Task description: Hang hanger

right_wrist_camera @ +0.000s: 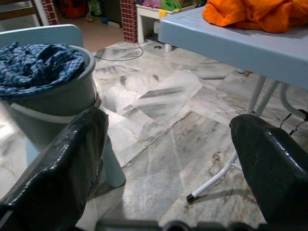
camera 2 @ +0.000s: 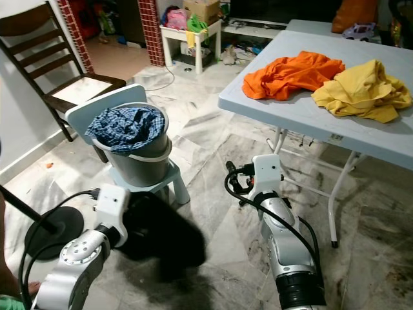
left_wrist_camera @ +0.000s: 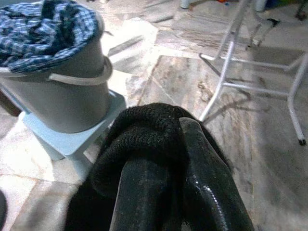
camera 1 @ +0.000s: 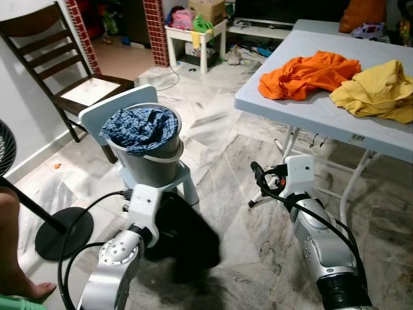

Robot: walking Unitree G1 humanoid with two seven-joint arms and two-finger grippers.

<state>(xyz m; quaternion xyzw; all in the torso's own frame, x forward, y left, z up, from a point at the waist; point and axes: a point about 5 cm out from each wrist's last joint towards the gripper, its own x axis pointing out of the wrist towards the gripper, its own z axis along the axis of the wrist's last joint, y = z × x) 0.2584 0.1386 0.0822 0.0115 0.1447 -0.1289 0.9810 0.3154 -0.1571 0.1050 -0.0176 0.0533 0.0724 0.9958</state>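
Jaws on the left gripper [left_wrist_camera: 159, 192] are clamping a black garment [camera 1: 184, 236], which is hanging low over the marble floor [camera 1: 239, 258]. Right gripper [camera 1: 261, 177] is hovering beside the worktop's legs with its jaws standing wide apart, holding nothing. Just beyond the black garment, a grey bucket [camera 1: 151, 161] is sitting on a pale blue stool [camera 1: 184, 184], with a blue checked cloth [camera 1: 139, 126] piling over its rim. Orange garment [camera 1: 310, 74] and yellow garment [camera 1: 377, 90] are lying side by side on the worktop [camera 1: 303, 106], near its front edge. Can't tell where the hanger is.
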